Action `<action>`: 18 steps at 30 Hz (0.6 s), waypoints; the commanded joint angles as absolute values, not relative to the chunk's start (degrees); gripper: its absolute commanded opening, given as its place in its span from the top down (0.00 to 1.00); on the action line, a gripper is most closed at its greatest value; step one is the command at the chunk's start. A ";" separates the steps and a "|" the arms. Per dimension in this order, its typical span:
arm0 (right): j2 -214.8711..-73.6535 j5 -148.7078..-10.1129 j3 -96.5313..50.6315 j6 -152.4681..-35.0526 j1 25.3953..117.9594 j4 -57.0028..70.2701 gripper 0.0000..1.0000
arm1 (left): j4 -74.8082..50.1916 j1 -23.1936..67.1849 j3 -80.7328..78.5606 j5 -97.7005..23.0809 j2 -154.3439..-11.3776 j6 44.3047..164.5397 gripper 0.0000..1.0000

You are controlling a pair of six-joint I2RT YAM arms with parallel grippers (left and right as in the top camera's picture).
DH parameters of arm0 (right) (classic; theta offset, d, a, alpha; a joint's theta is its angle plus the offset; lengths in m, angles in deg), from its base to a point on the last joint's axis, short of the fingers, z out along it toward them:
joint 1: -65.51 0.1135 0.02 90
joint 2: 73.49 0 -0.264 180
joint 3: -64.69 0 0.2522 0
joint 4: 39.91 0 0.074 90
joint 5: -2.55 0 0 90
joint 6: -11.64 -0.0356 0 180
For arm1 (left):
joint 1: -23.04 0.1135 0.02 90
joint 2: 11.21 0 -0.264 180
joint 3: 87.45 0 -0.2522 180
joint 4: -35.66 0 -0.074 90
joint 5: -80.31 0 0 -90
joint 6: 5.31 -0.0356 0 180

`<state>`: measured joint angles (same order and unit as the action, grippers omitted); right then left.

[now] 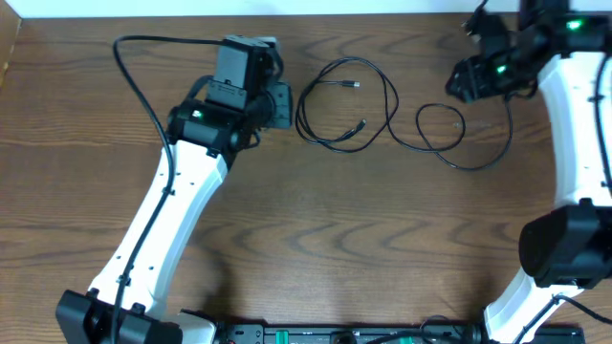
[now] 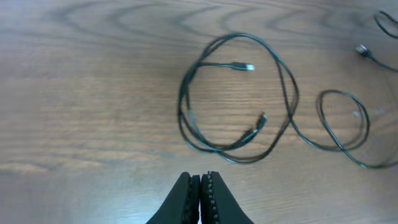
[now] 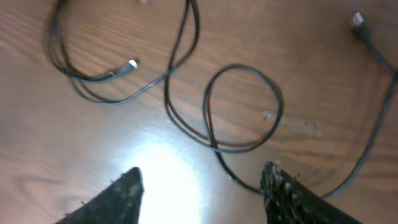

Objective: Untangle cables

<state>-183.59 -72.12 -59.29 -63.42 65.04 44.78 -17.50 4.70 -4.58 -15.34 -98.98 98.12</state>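
Left arm [image 1: 163, 201] reaches up from the near left edge across the wooden table [image 1: 335, 220]; a green light [image 1: 199, 115] shows on its wrist. Left gripper [image 2: 200, 177]: fingers pressed together, nothing between them, just left of the cable and apart from it. Black cable [image 1: 346, 103] lies flat at table centre, coiled in one large loop. Two ends sit inside that loop: silvery plug [image 2: 247, 66] toward the far side, dark plug [image 2: 261, 119] toward the near side, apart from each other. To the right the same cable crosses itself into a smaller loop [image 3: 242, 109], then sweeps on rightward. A pale speck [image 3: 267, 115] sits inside the small loop, too blurred to identify. Third plug [image 3: 357, 20] lies on the wood further right. Right gripper [image 3: 202, 174]: fingers spread wide, holding nothing, over the small loop.
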 commanded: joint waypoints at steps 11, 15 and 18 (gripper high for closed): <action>-183.38 -86.44 -34.70 -67.29 68.93 23.98 0.43 | -21.39 6.64 -4.80 -15.04 -99.20 101.33 0.85; -183.42 -83.97 -30.39 -57.98 69.44 19.80 0.44 | -21.39 6.64 -4.80 -15.04 -99.20 101.33 0.84; -183.48 -83.86 -26.24 -53.57 70.57 14.80 0.39 | -21.39 6.64 -4.80 -15.04 -99.20 101.33 0.84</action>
<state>-183.64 -84.60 -29.23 -59.69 69.28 17.73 -21.28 6.51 -4.58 -15.34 -98.98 101.22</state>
